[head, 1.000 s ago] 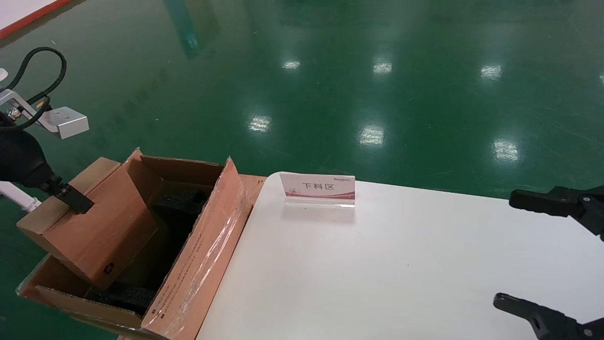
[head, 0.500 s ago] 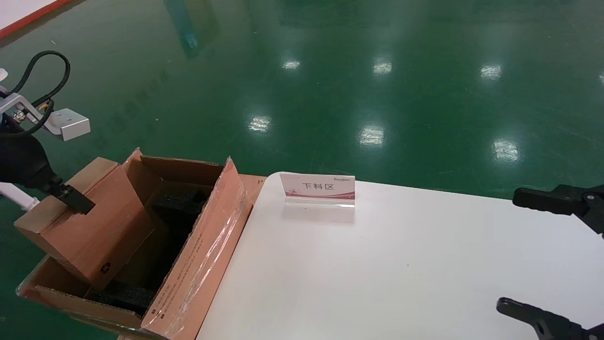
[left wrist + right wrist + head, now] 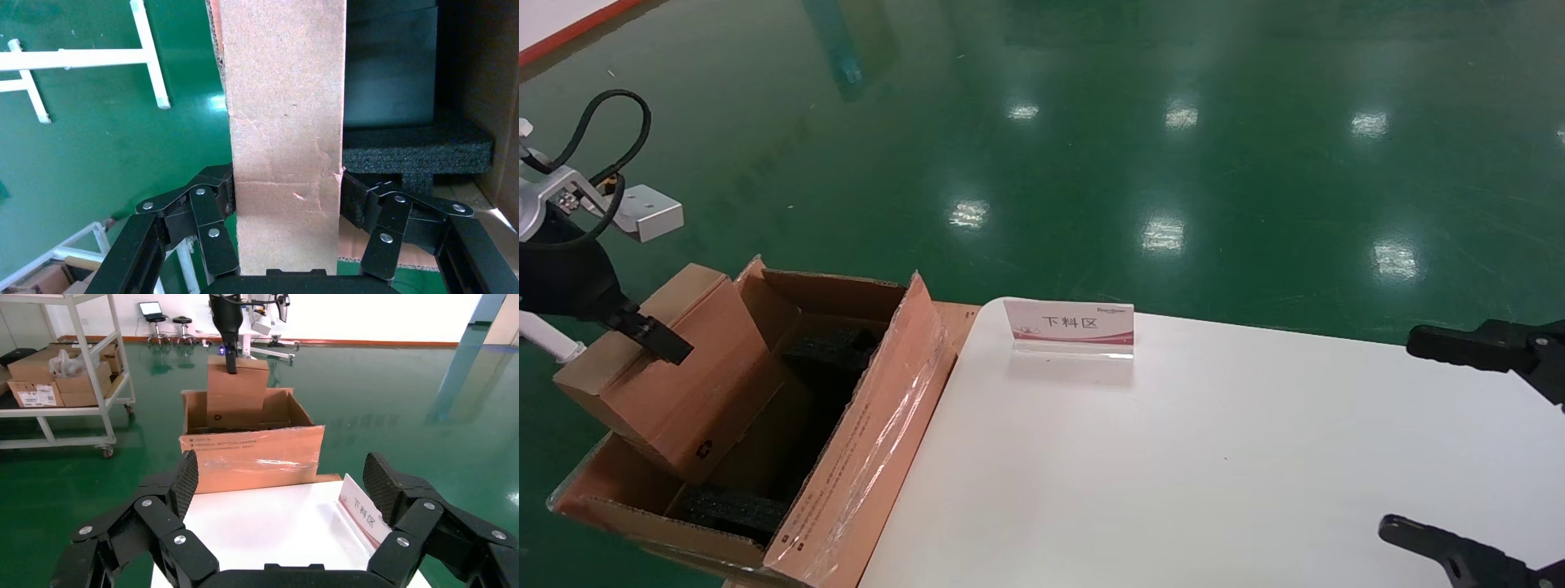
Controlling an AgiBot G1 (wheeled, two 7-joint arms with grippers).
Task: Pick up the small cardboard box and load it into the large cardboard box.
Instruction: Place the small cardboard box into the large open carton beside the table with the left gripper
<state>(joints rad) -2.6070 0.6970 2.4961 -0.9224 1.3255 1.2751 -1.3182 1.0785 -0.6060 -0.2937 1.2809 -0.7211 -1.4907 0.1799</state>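
The small cardboard box (image 3: 674, 384), reddish-brown with a black recycling mark, hangs tilted over the left side of the large cardboard box (image 3: 862, 441), its lower corner inside the opening. My left gripper (image 3: 654, 343) is shut on its upper end; in the left wrist view both pads press its sides (image 3: 284, 190). Black foam blocks (image 3: 731, 510) lie inside the large carton, also seen in the left wrist view (image 3: 416, 150). My right gripper (image 3: 1442, 441) is open and empty over the table's right side; its view shows the small box (image 3: 235, 395) and the carton (image 3: 251, 456) far off.
The white table (image 3: 1173, 457) stands right of the carton, with a small sign stand (image 3: 1071, 327) at its far edge. A green floor lies around. The right wrist view shows a shelf rack with boxes (image 3: 55, 373) at the back.
My left gripper has lowered the small box a little and shifted it slightly right and away. The right gripper has barely moved.
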